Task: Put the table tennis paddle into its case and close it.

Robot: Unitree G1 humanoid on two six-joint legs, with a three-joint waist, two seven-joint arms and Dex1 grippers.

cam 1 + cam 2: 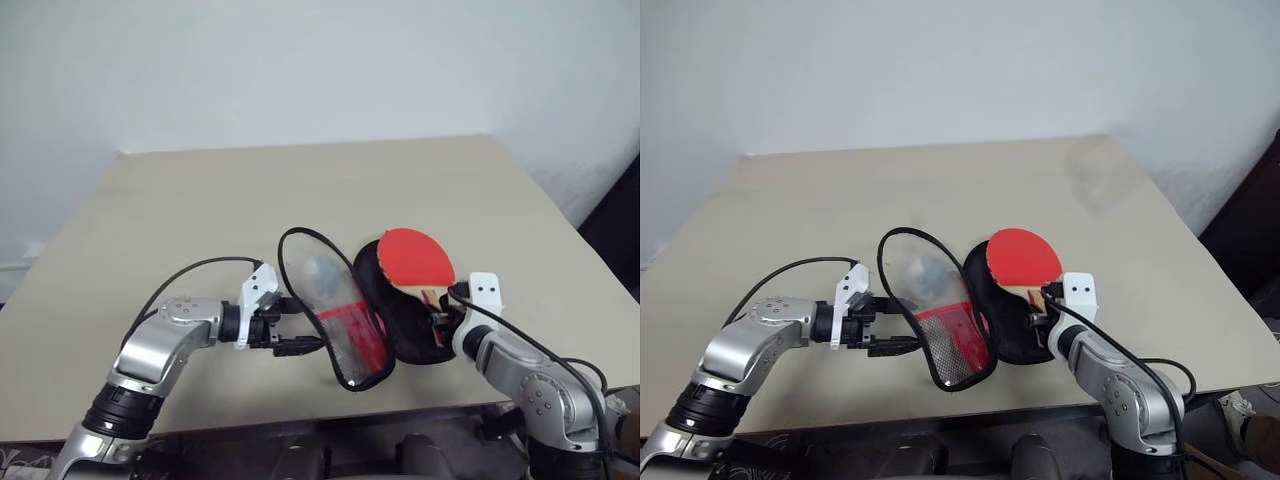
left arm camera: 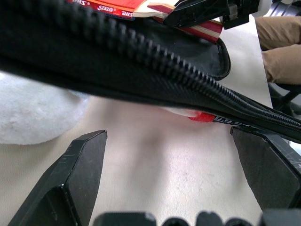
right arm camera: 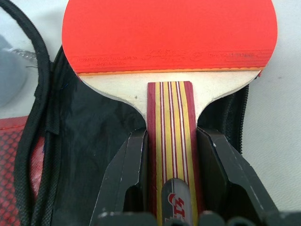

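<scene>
Right gripper (image 3: 171, 165) clamps the striped wooden handle of the red-faced flat paddle (image 1: 415, 256) over the open red soft zip case's (image 1: 400, 315) black lining, left gripper (image 1: 300, 326) wide open, empty, beside the lid: slide blade in flat.

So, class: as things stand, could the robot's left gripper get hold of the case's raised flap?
Probably yes. The left gripper is open, with the zip edge of the case lying just past its fingertips and only bare table between. The right gripper is shut on the table tennis paddle, off to the side.
</scene>
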